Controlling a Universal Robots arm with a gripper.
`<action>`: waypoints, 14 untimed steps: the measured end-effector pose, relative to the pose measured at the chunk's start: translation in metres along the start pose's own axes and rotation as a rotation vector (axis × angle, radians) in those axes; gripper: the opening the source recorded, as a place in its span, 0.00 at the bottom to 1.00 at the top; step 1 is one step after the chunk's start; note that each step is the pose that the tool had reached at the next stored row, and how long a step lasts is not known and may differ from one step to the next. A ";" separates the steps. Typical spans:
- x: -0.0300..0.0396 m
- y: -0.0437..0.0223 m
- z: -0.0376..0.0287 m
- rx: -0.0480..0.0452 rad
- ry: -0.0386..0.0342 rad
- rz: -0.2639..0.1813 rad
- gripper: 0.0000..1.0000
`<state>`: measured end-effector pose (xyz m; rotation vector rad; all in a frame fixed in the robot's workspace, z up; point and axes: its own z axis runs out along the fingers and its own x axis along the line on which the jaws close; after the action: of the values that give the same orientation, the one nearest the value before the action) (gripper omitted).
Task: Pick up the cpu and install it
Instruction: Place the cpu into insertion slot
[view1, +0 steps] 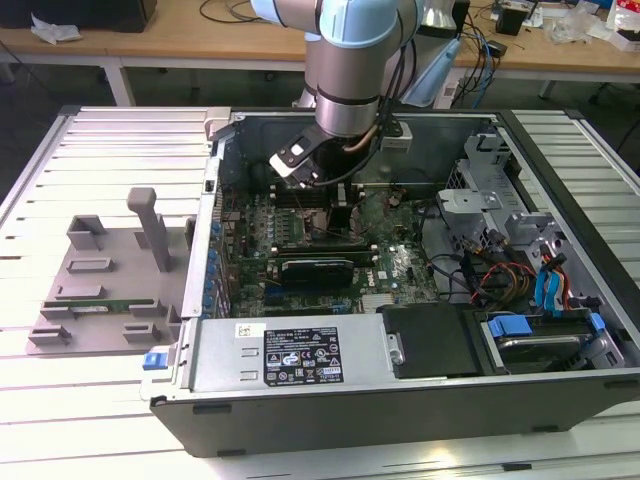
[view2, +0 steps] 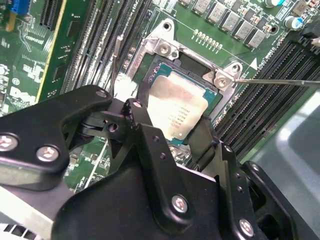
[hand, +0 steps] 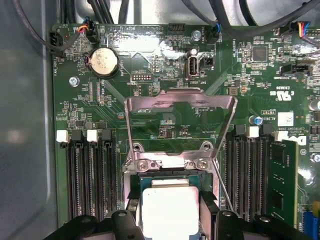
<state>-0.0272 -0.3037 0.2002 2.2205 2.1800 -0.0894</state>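
Observation:
The cpu (view2: 176, 106) is a square chip with a shiny silver top. It lies level in the open socket (view2: 165, 52) on the green motherboard, seen in both wrist views. My gripper (view2: 170, 120) reaches down over it, one black finger (view2: 141, 100) against each of two opposite edges, so it is shut on the cpu (hand: 170, 210). The socket's metal load plate (hand: 180, 107) stands tilted up behind the chip. A thin lever (view2: 280, 82) juts out beside the socket. In the exterior view my gripper (view1: 338, 215) sits deep inside the open computer case (view1: 400, 400).
Black memory slots (hand: 90, 175) flank the socket, with a green memory stick (hand: 282, 180) in one. A black card (view1: 315, 270) lies across the board below my gripper. Drive cage and cables (view1: 520, 270) fill the exterior view's right. A grey fixture (view1: 100, 280) lies outside on the left.

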 end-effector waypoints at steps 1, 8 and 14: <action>0.0001 0.0000 -0.0006 0.0001 0.0005 0.000 0.55; -0.0014 0.0001 -0.0011 -0.0002 0.0008 0.000 0.55; -0.0017 0.0002 -0.0004 -0.0001 0.0008 0.000 0.55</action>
<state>-0.0271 -0.3054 0.2007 2.2209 2.1802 -0.0884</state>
